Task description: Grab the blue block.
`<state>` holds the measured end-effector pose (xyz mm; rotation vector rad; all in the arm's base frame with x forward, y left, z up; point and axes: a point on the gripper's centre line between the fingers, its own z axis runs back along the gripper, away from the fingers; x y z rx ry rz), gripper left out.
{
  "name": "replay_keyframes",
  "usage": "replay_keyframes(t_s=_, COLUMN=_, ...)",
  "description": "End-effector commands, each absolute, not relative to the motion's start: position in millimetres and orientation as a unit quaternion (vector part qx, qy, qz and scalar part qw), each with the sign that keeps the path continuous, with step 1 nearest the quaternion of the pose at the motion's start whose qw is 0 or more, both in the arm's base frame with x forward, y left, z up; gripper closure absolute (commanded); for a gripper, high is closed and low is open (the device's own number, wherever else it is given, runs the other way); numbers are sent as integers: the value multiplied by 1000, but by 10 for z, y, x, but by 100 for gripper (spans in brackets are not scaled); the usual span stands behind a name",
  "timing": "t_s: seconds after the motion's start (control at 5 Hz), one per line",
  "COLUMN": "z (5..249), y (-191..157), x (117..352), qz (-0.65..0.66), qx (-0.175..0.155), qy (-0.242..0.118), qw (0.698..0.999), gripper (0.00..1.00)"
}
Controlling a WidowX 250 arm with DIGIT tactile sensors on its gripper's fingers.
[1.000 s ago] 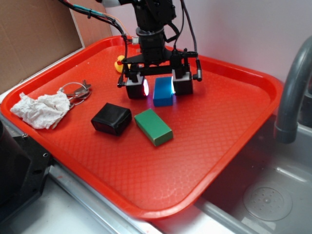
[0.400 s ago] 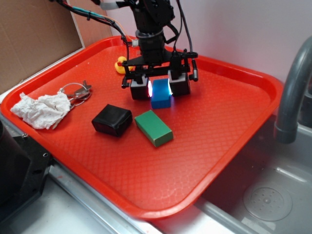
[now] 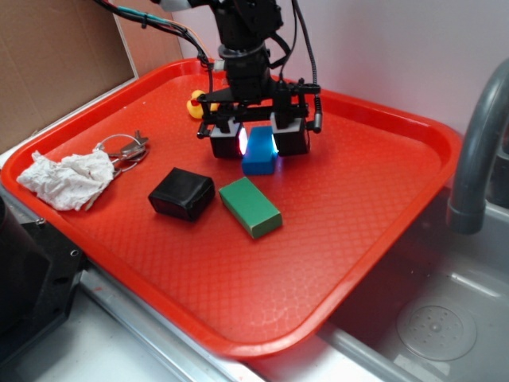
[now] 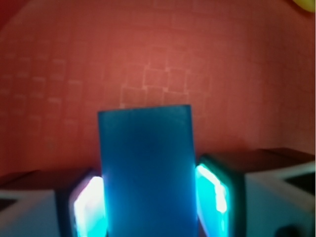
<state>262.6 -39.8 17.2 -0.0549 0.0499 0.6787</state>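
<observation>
Blue block (image 3: 259, 154) on red tray (image 3: 382, 191), seemingly gripped.

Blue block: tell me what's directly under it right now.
The red tray lies below the blue block, which sits between the gripper fingers. The wrist view shows tray surface beyond the block; whether its underside touches the tray is hidden.

Your gripper (image 3: 259, 142) narrowed from wide open until both pads sat against the blue block (image 3: 259, 151); it possibly lifted slightly, hard to tell.
</observation>
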Motion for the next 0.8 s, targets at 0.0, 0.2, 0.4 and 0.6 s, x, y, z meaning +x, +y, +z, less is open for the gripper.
replay_keyframes(t_s=0.0, z=986, y=-420, x=2506, qz=168, qx=-90, qy=-27, qw=981, gripper=100)
replay_keyframes(t_s=0.2, z=1476, y=-365, x=2263, qz=91, qx=-82, qy=-90, qw=988, gripper=100)
replay_keyframes(t_s=0.4, z=1964, y=20, x=2071, qz=88, qx=-93, qy=-111, qw=986, gripper=100)
replay_keyframes(t_s=0.6, z=2451, y=280, x=1969, qz=105, qx=-93, qy=-98, qw=985, gripper=100)
